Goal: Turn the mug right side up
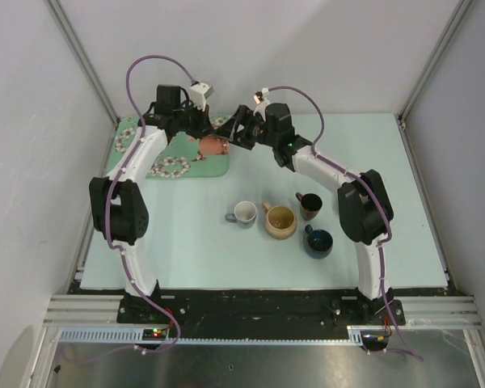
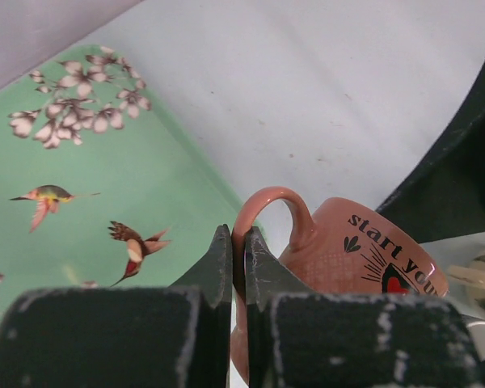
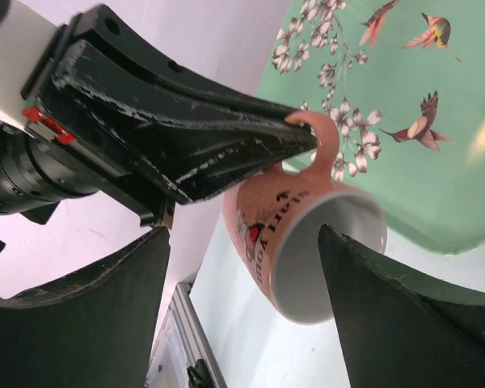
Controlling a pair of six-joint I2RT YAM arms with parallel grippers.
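Because clamped only at mug (image 2: 364, 259) handle (image 2: 271, 198) by left gripper (image 2: 236, 236), hangs tilted above mat (image 2: 89, 242) edge; straddled by parted right gripper (image 3: 244, 242), likely to take it over.

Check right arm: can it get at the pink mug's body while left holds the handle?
Probably yes. The left gripper is shut only on the handle; the body of the pink mug hangs bare between the open fingers of the right gripper.
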